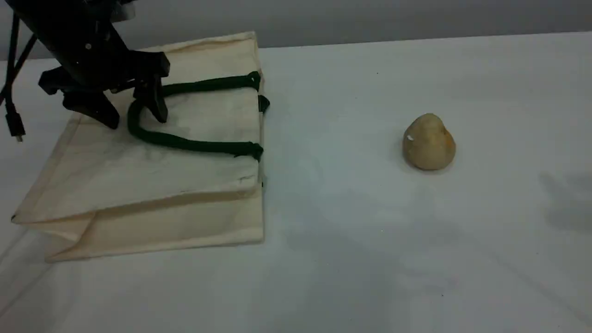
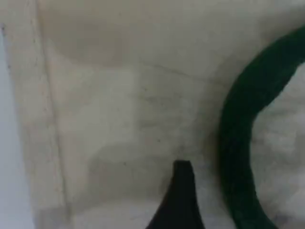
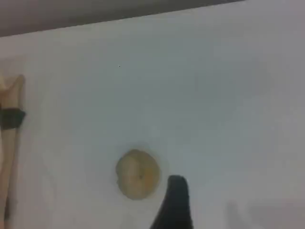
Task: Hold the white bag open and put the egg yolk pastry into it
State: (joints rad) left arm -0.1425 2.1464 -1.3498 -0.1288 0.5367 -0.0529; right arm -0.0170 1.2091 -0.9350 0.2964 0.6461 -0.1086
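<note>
The white bag [image 1: 138, 185] lies flat on the table's left side, its mouth toward the middle. Its dark green handle [image 1: 194, 145] rests looped on the top panel. My left gripper [image 1: 136, 120] hangs open over that panel, its fingers either side of the loop's curved end and holding nothing. In the left wrist view one fingertip [image 2: 181, 191] sits just left of the handle [image 2: 238, 143] on the bag's fabric [image 2: 119, 119]. The egg yolk pastry [image 1: 429, 142] stands alone at the right. In the right wrist view one dark fingertip [image 3: 176, 195] hovers just right of the pastry [image 3: 138, 173], holding nothing.
A black cable with a plug [image 1: 14, 125] dangles beside the left arm at the far left. A faint shadow [image 1: 569, 203] falls on the white table [image 1: 351, 240] near the right edge. The bag's edge [image 3: 9, 143] shows at the left of the right wrist view.
</note>
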